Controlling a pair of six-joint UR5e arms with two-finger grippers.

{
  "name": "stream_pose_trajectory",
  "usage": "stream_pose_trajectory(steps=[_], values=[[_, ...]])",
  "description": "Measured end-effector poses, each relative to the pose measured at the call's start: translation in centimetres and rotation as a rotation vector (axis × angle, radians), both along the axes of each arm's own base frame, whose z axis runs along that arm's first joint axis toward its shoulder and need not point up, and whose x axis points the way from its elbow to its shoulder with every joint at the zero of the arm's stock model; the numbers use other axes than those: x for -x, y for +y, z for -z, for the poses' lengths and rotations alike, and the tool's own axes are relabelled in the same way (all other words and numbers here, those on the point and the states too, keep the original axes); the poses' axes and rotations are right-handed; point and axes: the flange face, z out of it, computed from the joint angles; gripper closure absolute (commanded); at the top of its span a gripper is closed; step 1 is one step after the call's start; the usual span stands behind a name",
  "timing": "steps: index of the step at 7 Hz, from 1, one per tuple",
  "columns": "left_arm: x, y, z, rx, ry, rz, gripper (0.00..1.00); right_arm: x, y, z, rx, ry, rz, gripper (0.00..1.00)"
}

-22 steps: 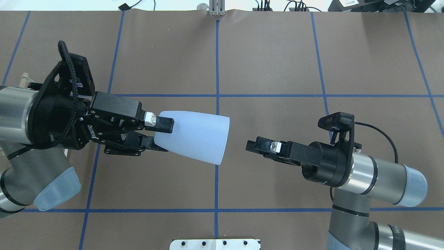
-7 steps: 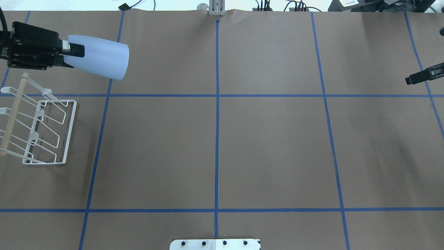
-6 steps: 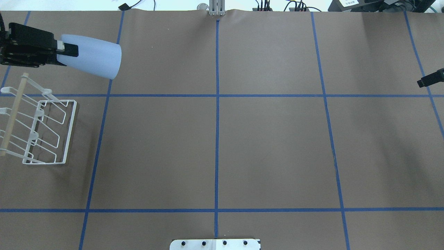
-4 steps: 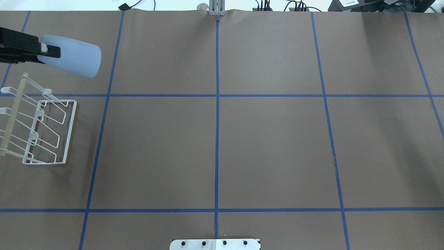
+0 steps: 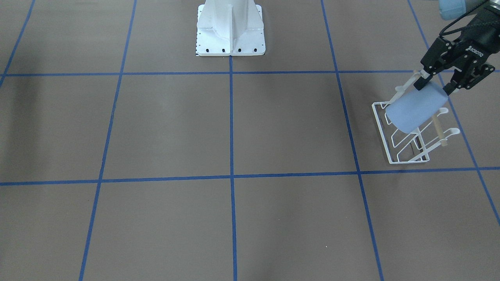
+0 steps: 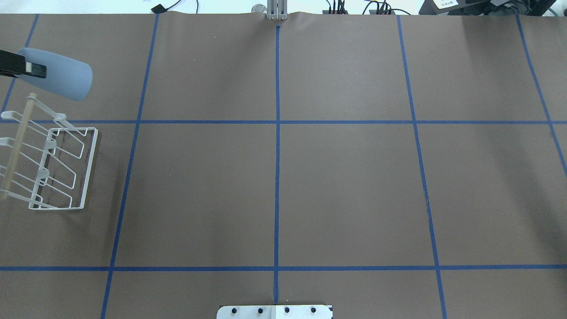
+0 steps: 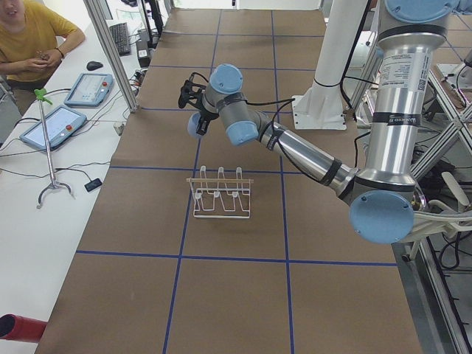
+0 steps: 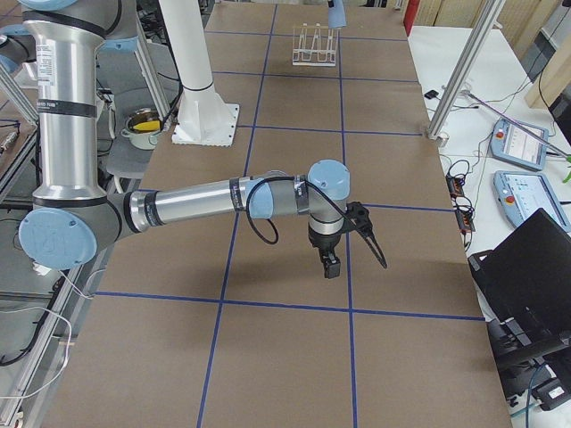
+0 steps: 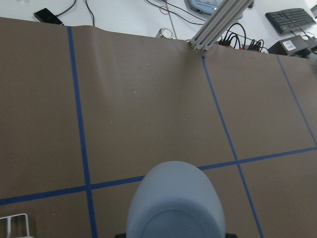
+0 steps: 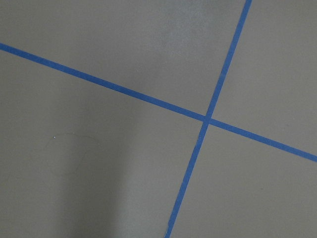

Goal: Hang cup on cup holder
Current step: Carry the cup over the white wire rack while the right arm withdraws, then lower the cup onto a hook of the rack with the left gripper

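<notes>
The light-blue cup (image 5: 416, 109) lies sideways in the air in my left gripper (image 5: 434, 86), which is shut on its narrow end. In the overhead view the cup (image 6: 57, 79) hangs just past the far end of the white wire cup holder (image 6: 90, 168), mouth toward the table's middle, with one finger (image 6: 34, 69) showing. The cup holder (image 5: 381, 132) stands on the table at my far left, with no cup on it. The left wrist view shows the cup's base (image 9: 171, 203). My right gripper (image 8: 330, 263) shows only in the exterior right view, low over the table; I cannot tell whether it is open.
The robot's white base plate (image 6: 274, 311) sits at the near middle edge. A metal post (image 6: 276, 11) stands at the table's far edge. A seated operator (image 7: 29, 44) and tablets (image 7: 51, 125) are beyond the far side.
My left gripper carried the cup from the table's middle to the far left, ending beside the cup holder. My right arm drew back to the right, out of the overhead view.
</notes>
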Motion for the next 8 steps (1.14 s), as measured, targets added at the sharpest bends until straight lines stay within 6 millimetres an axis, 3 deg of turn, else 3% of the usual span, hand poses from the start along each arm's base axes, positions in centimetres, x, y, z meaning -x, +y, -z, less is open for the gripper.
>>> stream_pose_trajectory(steps=[2,5,8], values=[[0.2,-0.8,-1.3,0.013,-0.101,0.014,1.0,-0.1,0.1,0.0,-0.001,0.0,0.0,0.0],[-2.3,0.1,-0.9,0.092,-0.289,0.038,1.0,-0.1,0.1,-0.2,0.0,0.0,0.0,0.0],[-3.9,0.6,-1.9,0.115,-0.382,-0.005,1.0,-0.1,0.4,-0.4,0.004,0.001,0.0,0.0]])
